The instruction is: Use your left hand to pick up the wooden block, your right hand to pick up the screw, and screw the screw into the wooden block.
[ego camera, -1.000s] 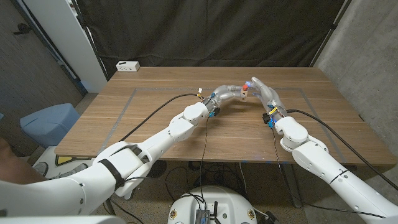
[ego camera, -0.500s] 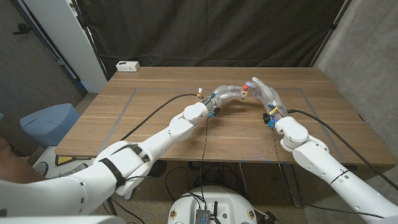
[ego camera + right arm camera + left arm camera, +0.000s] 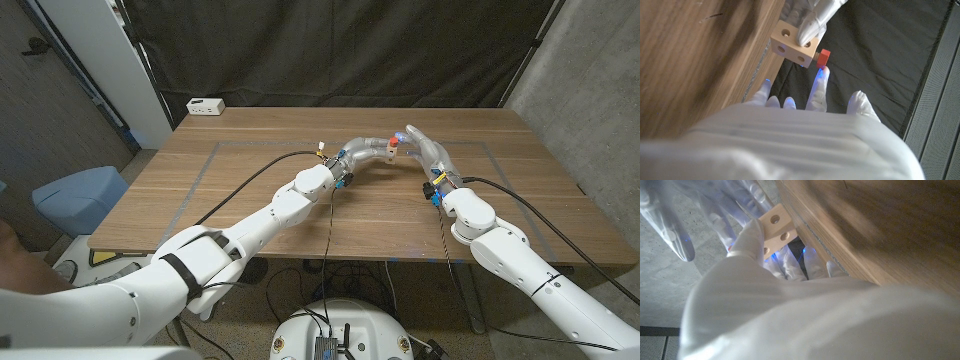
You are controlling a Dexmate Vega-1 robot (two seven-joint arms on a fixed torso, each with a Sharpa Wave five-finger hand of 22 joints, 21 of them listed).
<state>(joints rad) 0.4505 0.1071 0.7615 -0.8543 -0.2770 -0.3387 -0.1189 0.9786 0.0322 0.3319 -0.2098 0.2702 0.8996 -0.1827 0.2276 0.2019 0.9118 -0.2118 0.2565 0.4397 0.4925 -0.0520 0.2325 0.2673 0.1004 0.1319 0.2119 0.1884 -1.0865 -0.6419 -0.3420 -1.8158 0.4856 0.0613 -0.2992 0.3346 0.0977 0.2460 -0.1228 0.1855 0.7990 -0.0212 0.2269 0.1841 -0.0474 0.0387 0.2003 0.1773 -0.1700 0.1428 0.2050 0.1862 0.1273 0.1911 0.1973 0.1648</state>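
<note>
Head view: wooden table before black curtain; left hand grips block, right hand touches screw.

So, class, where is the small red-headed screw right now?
The red-headed screw sits against the pale wooden block, held above mid-table between the left hand and right hand.

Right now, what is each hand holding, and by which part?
Left hand grips the wooden block by its sides; right hand fingers touch the red screw head.
</note>
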